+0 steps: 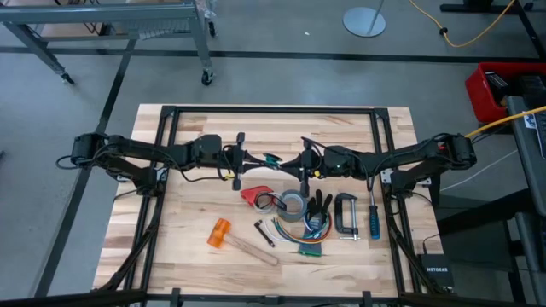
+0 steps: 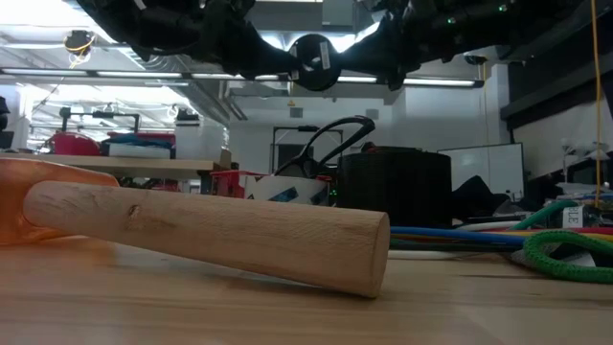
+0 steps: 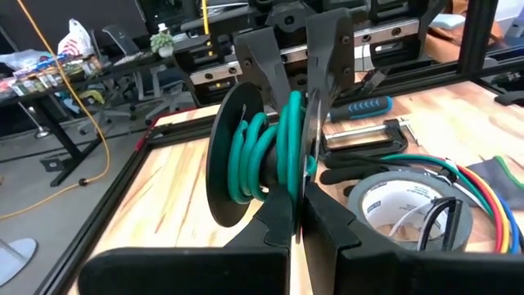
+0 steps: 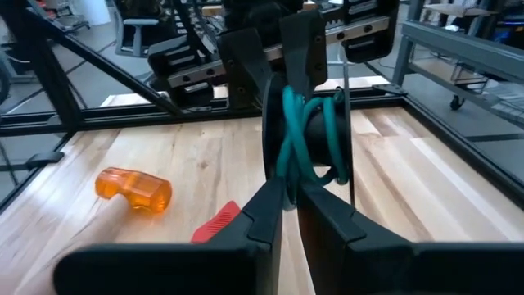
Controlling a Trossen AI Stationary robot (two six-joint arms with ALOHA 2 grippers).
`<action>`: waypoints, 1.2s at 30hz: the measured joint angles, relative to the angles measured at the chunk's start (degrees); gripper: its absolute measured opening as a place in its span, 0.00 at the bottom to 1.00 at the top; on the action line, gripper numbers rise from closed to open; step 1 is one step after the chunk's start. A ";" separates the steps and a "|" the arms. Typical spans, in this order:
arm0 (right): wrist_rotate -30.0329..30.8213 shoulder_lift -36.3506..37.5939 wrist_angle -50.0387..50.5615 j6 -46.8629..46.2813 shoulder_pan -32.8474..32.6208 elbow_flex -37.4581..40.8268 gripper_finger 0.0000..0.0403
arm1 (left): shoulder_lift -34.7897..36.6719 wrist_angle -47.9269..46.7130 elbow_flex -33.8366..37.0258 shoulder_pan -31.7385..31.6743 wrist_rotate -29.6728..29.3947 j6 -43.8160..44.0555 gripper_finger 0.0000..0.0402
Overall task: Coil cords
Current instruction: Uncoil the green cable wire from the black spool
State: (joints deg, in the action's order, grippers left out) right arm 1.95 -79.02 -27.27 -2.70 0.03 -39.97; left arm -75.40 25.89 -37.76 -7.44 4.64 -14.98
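Teal-green cord (image 1: pixel 271 159) sits wound on a small black spool (image 1: pixel 280 161) held above mid-table in the high view, between the left gripper (image 1: pixel 256 159) and the right gripper (image 1: pixel 290 162), which meet there nose to nose. Below them on the wooden table (image 1: pixel 188 222): an orange-headed hammer (image 1: pixel 223 234), a red clamp piece (image 1: pixel 254 195), a roll of grey tape (image 1: pixel 293 205), a bundle of multi-coloured wires (image 1: pixel 309 241), a C-clamp (image 1: pixel 345 215) and a blue-handled screwdriver (image 1: pixel 373 220). Low view: hammer handle (image 2: pixel 211 235) fills the foreground, both arms dark overhead, spool disc (image 2: pixel 314 62) between them; finger positions cannot be read here. Left wrist view: left fingers (image 3: pixel 278 217) pinched fully together at the spool's lower rim (image 3: pixel 233 156), green turns (image 3: pixel 270 147) between its flanges, opposite fingers (image 3: pixel 327 49) slightly open at the far side. Right wrist view: right fingers (image 4: pixel 274 205) narrow, slightly open at the spool (image 4: pixel 307 123), green turns crossing the hub.
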 joint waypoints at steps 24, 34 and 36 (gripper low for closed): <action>2.23 -6.47 -4.05 0.03 0.01 -1.09 0.02 | 0.04 0.87 -0.03 1.42 -0.33 0.04 0.00; 3.55 -6.42 1.45 -1.60 0.02 -1.42 0.01 | -0.02 0.70 -0.04 1.44 -4.32 -1.98 0.00; 3.37 -6.43 3.80 -2.59 -0.07 -1.40 0.01 | 0.00 1.19 -0.14 1.36 -5.85 -2.03 0.00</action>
State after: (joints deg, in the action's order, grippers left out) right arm 5.32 -85.45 -23.47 -5.29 -0.03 -41.36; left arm -75.40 27.08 -37.90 -6.08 -1.21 -17.02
